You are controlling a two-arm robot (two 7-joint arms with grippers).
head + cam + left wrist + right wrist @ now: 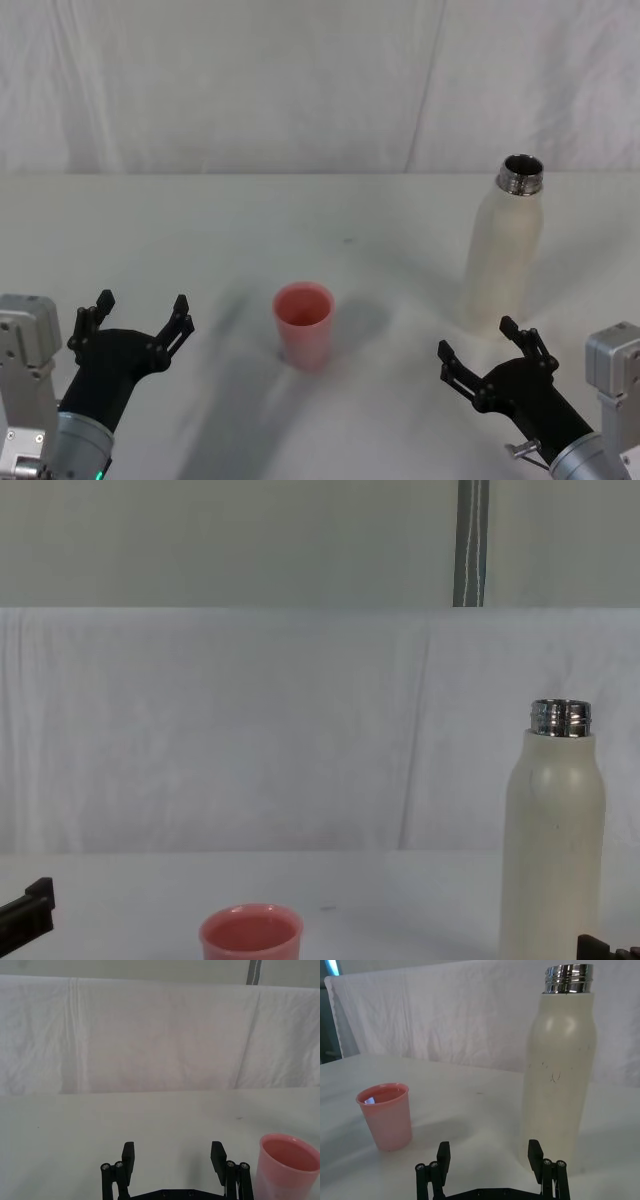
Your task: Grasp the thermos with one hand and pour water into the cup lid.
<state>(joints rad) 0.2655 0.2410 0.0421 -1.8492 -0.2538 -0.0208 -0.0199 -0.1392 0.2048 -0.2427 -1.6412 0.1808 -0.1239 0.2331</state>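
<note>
- Showing the start of the task: both grippers low at the table's near edge, nothing grasped, no pouring begun.
- Right gripper: fingers spread, empty, just in front of the thermos and a little to its left; by far the nearer arm, so judged the one to grasp.
- Left gripper: fingers spread, empty, well apart from the thermos, on the cup's far side.
- Cup: upright, mouth up, left of the thermos and nearer the robot.
- Thermos: upright, long axis vertical, uncapped steel neck on top; a level forward reach should bracket its lower body.
- Table: white, with a white cloth backdrop behind the thermos.
</note>
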